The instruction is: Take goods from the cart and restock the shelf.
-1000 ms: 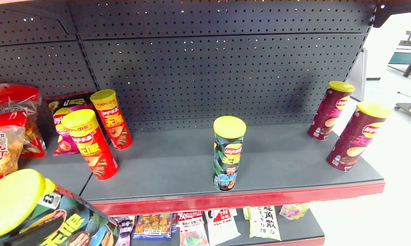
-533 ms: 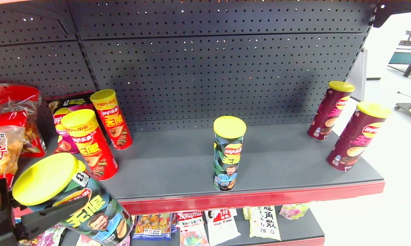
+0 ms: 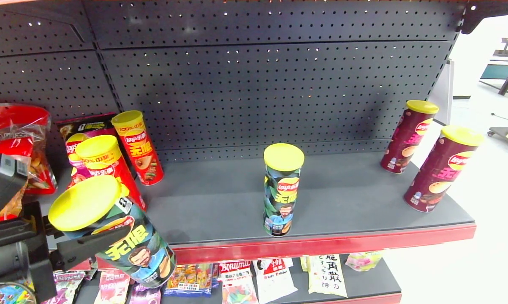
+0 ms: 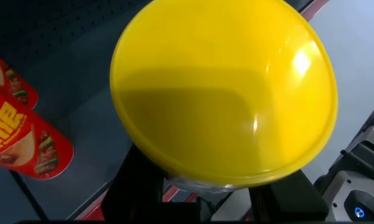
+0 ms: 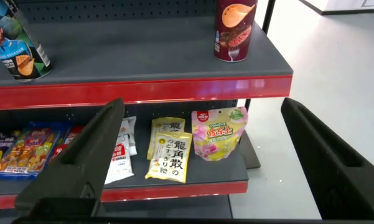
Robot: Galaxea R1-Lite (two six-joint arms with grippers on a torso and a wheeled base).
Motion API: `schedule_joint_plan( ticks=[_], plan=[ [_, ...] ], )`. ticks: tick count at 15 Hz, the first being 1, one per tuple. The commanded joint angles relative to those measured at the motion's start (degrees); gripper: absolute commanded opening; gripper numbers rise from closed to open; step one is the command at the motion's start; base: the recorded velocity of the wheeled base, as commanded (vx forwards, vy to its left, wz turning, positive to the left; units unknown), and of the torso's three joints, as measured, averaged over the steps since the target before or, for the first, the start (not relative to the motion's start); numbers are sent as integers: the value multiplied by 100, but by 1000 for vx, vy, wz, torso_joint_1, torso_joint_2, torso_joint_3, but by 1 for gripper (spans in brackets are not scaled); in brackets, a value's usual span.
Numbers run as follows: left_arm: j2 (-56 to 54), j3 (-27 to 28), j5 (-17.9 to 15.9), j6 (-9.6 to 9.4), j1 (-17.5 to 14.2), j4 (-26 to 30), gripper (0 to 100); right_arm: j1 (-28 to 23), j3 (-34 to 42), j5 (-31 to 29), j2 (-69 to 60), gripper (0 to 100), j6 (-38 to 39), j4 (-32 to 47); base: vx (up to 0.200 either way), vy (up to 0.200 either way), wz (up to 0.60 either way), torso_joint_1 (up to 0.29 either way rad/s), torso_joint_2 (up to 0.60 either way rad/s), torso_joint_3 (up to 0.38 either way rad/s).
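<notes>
The left gripper (image 3: 96,241) is clamped around the upper body of the teal chip can (image 3: 142,255), which hangs tilted just off the near-left edge of the shelf (image 3: 220,207). The right gripper (image 5: 202,115) is spread wide with nothing in it, low by the bottom tier. To do this well, lift the base over the red front lip (image 3: 321,244), right the can, and seat it flat between the red cans (image 3: 106,166) and the matching can (image 3: 281,190) before letting go. The tube looks smooth and slick, tall and narrow under its glossy yellow lid (image 4: 224,93), so it likely tips easily on the matte grey board.
</notes>
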State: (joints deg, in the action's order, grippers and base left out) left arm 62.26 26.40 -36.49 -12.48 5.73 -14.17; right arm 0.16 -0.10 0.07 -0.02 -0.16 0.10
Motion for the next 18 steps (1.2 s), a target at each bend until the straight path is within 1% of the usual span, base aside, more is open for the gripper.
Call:
schedule_joint_plan(
  ticks=[1,3,6,7,9,12,15,16,17,18],
  plan=[
    [340,146,10,0,165,-16,0,2,1,1,2,100,-2,-1,0,0,0,0,0,0],
    [586,401,10,0,280,-16,0,2,1,1,2,100,-2,-1,0,0,0,0,0,0],
    [920,611,10,-17,324,-16,0,2,1,1,2,100,-2,-1,0,0,0,0,0,0],
    [999,708,10,-9,464,-16,0,2,1,1,2,100,-2,-1,0,0,0,0,0,0],
    [1148,875,1,-17,517,-25,0,2,1,1,2,100,-2,-1,0,0,0,0,0,0],
    [1368,972,-25,-17,517,-25,0,2,1,1,2,100,-2,-1,0,0,0,0,0,0],
    [1605,1016,-43,-44,534,-25,0,2,1,1,2,100,-2,-1,0,0,0,0,0,0],
    [1781,1086,-34,-79,570,-42,0,2,1,1,2,100,-2,-1,0,0,0,0,0,0],
    [2036,1183,-34,-176,570,-157,0,2,1,1,2,100,-2,-1,0,0,0,0,0,0],
    [2247,1253,-43,-176,570,-403,0,2,1,1,2,100,-2,-1,0,0,0,0,0,0]
  ],
)
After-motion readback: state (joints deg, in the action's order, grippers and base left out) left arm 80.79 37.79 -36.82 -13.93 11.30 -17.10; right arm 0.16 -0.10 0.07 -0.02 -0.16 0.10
